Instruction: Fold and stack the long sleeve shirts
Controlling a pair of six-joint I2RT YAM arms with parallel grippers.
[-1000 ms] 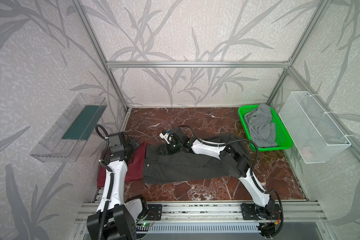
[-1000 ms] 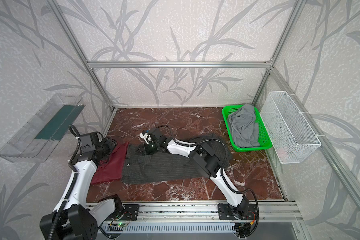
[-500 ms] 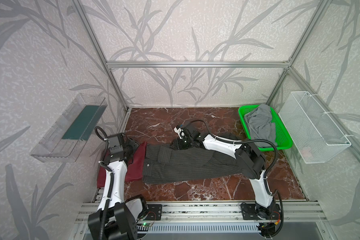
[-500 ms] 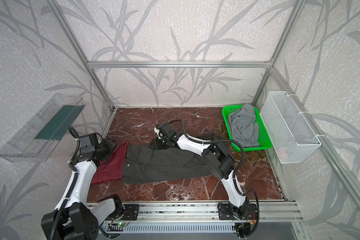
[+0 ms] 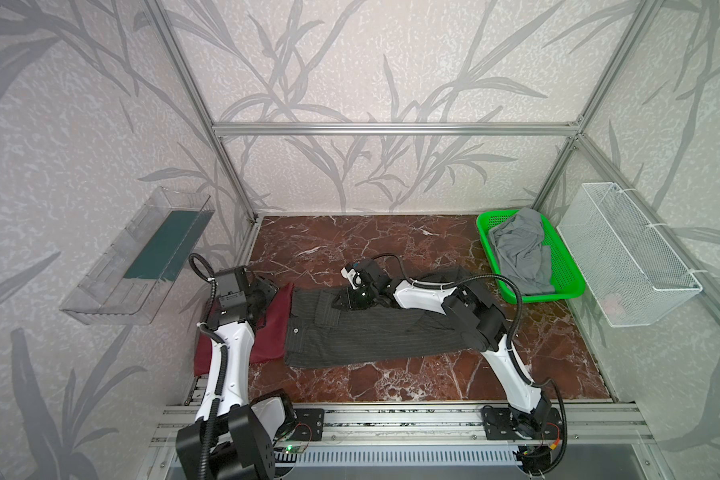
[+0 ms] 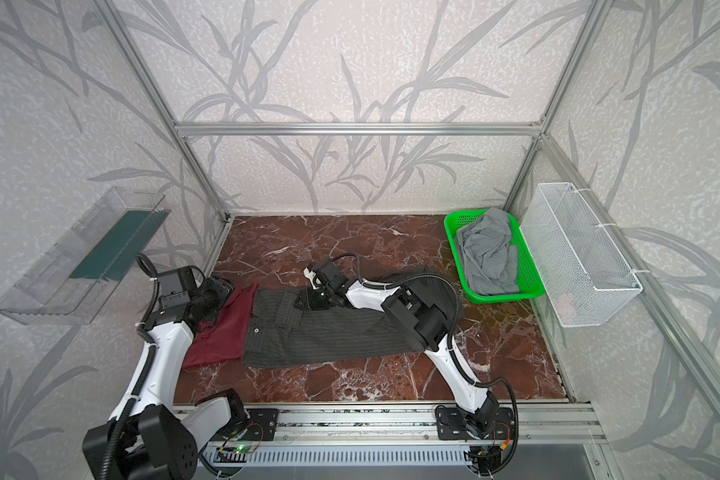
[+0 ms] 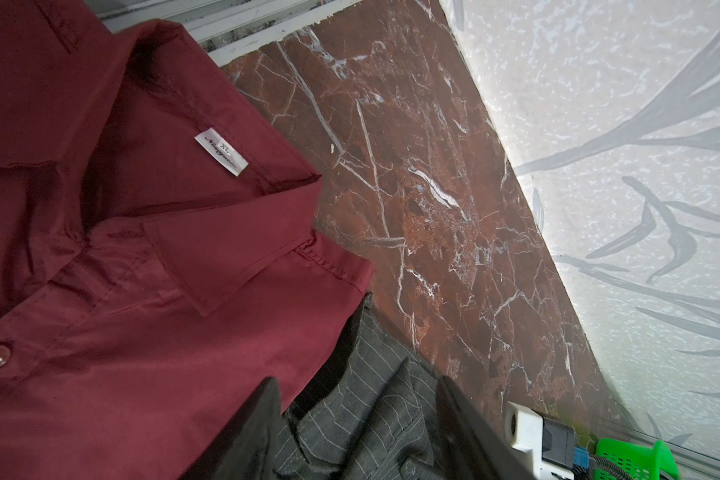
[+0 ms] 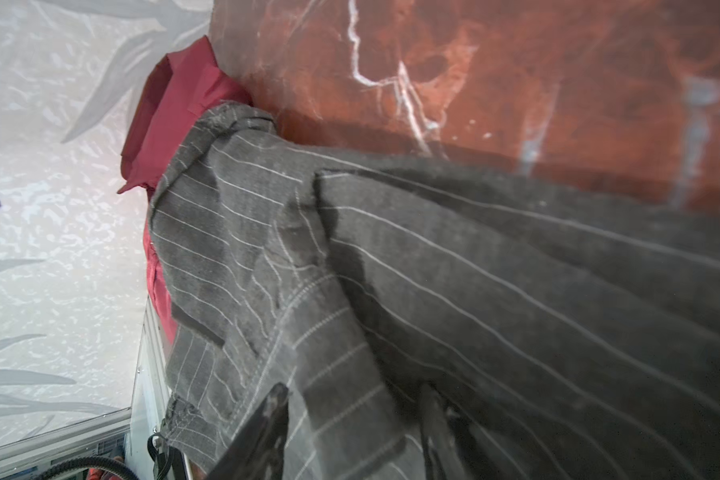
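The grey shirt (image 5: 362, 332) lies spread across the marble floor (image 5: 391, 241), its collar end overlapping the red shirt (image 5: 273, 324) by the left wall. The right gripper (image 8: 350, 432) has striped cloth between its parted jaws. The left gripper (image 7: 350, 428) hovers half-open above both shirts, holding nothing.

Soft, even light filled the booth, with only faint shadows. Both top views were sharp but bent at the edges. The right wrist view was blurry up close.

Pinstriped shirt (image 6: 329, 332) overlapping maroon shirt (image 6: 221, 332)
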